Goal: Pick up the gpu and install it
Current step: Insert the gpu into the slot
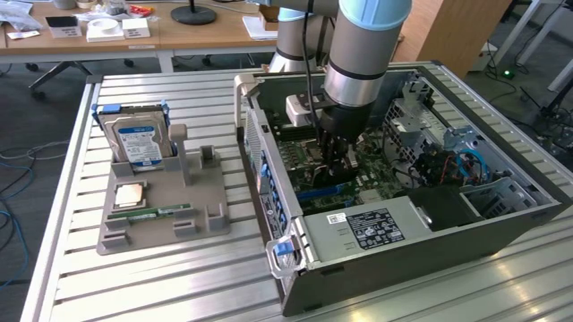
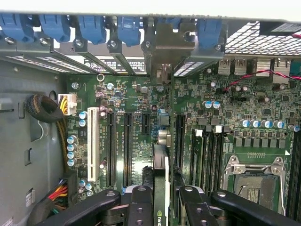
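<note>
Gpu [image 2: 160, 172], thin flat card, edge-on

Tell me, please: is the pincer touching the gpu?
Touching. The wrist view shows the gpu edge-on, clamped between the pincer's fingers above the motherboard.

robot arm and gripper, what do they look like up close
The arm is a silver-grey tube with pale blue joint caps. A small white box sits at its wrist, with a black cable running up. The gripper is black; its jaws are linked black bars with round bolt heads.
</note>
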Controlling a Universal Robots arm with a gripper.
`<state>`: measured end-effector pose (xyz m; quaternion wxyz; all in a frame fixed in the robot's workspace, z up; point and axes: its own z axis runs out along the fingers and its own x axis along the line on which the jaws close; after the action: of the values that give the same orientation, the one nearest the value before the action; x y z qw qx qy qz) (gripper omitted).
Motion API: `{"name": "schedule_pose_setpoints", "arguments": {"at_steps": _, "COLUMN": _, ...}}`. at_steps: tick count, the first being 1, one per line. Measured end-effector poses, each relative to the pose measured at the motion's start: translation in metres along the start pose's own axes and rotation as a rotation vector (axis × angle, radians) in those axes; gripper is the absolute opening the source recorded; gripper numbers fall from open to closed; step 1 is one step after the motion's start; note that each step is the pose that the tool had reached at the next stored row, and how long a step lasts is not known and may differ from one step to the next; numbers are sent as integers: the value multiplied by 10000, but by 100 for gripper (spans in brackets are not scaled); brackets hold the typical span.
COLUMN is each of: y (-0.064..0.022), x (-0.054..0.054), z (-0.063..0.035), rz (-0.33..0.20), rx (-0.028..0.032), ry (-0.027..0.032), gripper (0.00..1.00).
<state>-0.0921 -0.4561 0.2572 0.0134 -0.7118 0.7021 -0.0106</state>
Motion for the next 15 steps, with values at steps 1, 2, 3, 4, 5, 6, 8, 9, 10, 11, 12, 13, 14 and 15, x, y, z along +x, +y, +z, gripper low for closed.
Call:
{"name": "schedule_pose_setpoints", "arguments": {"at_steps": 1, "y": 2, "x": 0, "z": 0, "rz": 0, "rx": 1, "ry": 0, "gripper": 26}}
{"name": "schedule_pose_setpoints", "arguments": {"at_steps": 2, "y": 3, "x": 0, "z": 0, "rz": 1, "rx": 1, "ry": 0, "gripper": 26}}
{"name": "schedule_pose_setpoints", "arguments": {"at_steps": 3, "y": 4, "x": 0, "z": 0, "rz": 0, "rx": 0, "ry": 0, "gripper": 26}}
{"name": "schedule_pose_setpoints", "arguments": {"at_steps": 4, "y": 3, "x": 0, "z": 0, "rz": -1, "rx": 0, "ry": -1, "gripper": 26}}
{"name": "schedule_pose_setpoints", "arguments": {"at_steps": 5, "y": 4, "x": 0, "z": 2, "rz": 0, "rx": 0, "ry": 0, "gripper": 26}}
{"name": "schedule_pose_setpoints", "arguments": {"at_steps": 6, "y": 4, "x": 1, "z": 6, "rz": -1, "rx": 0, "ry": 0, "gripper": 26}}
{"name": "schedule_pose_setpoints", "arguments": {"at_steps": 8, "y": 4, "x": 0, "z": 13, "rz": -1, "rx": 0, "ry": 0, "gripper": 26}}
{"name": "schedule_pose_setpoints", "arguments": {"at_steps": 9, "y": 4, "x": 0, "z": 17, "rz": 0, "rx": 0, "ry": 0, "gripper": 26}}
{"name": "schedule_pose_setpoints", "arguments": {"at_steps": 10, "y": 4, "x": 0, "z": 21, "rz": -1, "rx": 0, "ry": 0, "gripper": 26}}
{"name": "schedule_pose_setpoints", "arguments": {"at_steps": 11, "y": 5, "x": 0, "z": 24, "rz": -1, "rx": 0, "ry": 0, "gripper": 26}}
{"name": "schedule_pose_setpoints", "arguments": {"at_steps": 12, "y": 5, "x": 0, "z": 28, "rz": -1, "rx": 0, "ry": 0, "gripper": 26}}
{"name": "schedule_pose_setpoints", "arguments": {"at_steps": 13, "y": 5, "x": 0, "z": 31, "rz": -1, "rx": 0, "ry": 0, "gripper": 26}}
{"name": "schedule_pose_setpoints", "arguments": {"at_steps": 14, "y": 5, "x": 0, "z": 35, "rz": -1, "rx": 0, "ry": -1, "gripper": 26}}
{"name": "schedule_pose_setpoints", "arguments": {"at_steps": 15, "y": 5, "x": 0, "z": 40, "rz": 0, "rx": 1, "ry": -1, "gripper": 26}}
